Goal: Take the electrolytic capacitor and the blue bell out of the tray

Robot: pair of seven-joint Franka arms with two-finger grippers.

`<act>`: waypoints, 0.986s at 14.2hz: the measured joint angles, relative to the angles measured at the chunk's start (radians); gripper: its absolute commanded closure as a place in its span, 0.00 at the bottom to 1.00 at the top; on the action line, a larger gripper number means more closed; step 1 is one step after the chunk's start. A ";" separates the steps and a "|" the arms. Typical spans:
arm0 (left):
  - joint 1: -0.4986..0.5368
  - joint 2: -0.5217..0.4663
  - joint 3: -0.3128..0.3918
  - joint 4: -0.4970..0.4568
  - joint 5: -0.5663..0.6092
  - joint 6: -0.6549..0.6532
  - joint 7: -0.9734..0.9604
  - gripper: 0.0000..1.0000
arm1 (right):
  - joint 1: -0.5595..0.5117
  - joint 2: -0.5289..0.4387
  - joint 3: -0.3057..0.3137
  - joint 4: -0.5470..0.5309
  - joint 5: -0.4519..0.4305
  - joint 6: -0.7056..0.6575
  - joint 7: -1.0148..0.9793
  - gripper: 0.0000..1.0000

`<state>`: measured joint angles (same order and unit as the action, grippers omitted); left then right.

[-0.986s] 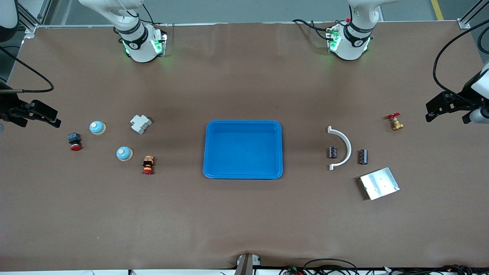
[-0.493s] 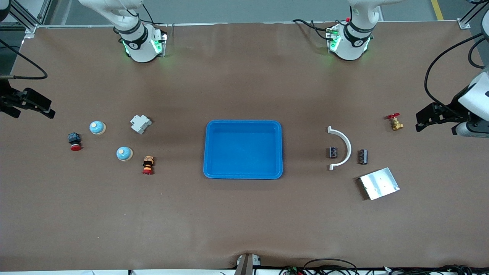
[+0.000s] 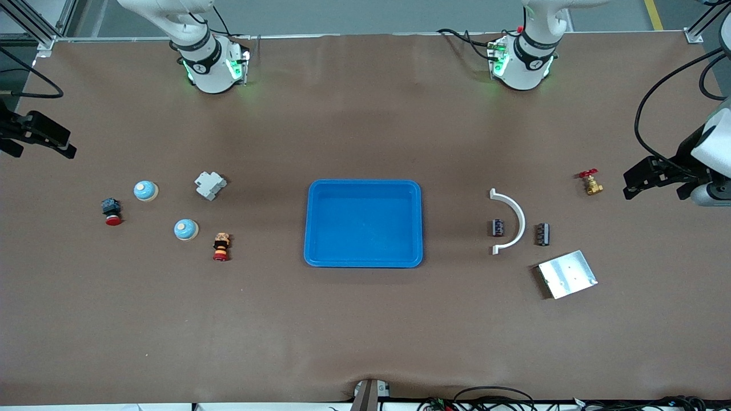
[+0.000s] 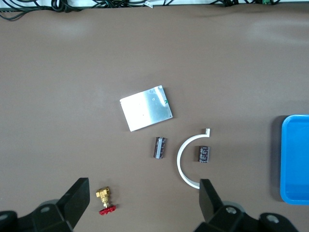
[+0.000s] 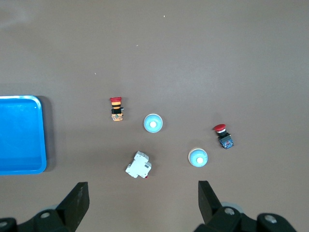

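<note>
We've got both grippers up high with fingers spread wide, holding nothing: left gripper (image 4: 142,198) over the brass valve (image 3: 591,182), right gripper (image 5: 142,200) over the bench's (image 3: 365,331) right-arm end. Two glossy blue dome bells (image 3: 145,190) (image 3: 185,229) sit at 9 o'clock from the smooth blue plastic tray (image 3: 364,223); two dark cylindrical capacitors (image 3: 498,228) (image 3: 542,234) lie at its 3 o'clock, one either side of a white curved bracket (image 3: 510,220).

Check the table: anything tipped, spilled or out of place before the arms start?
Nothing stands out. The blue tray sits square and holds nothing; both bells are upright, both capacitors lie flat by the white arc.
</note>
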<state>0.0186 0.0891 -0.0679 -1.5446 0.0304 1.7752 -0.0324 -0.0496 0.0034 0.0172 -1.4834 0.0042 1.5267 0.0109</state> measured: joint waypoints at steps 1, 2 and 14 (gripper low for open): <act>0.000 0.000 0.001 0.011 0.000 0.000 -0.001 0.00 | 0.000 -0.001 0.000 0.000 0.000 -0.003 0.000 0.00; 0.000 -0.001 0.002 0.024 0.000 0.000 -0.001 0.00 | 0.000 -0.001 0.000 0.000 0.000 -0.005 0.000 0.00; 0.006 0.003 0.013 0.036 -0.005 -0.012 -0.003 0.00 | 0.000 -0.030 -0.003 -0.003 0.008 -0.024 0.035 0.00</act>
<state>0.0243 0.0920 -0.0554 -1.5085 0.0253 1.7633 -0.0351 -0.0499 -0.0263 0.0137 -1.4865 0.0125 1.5029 0.0455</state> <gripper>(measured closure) 0.000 0.000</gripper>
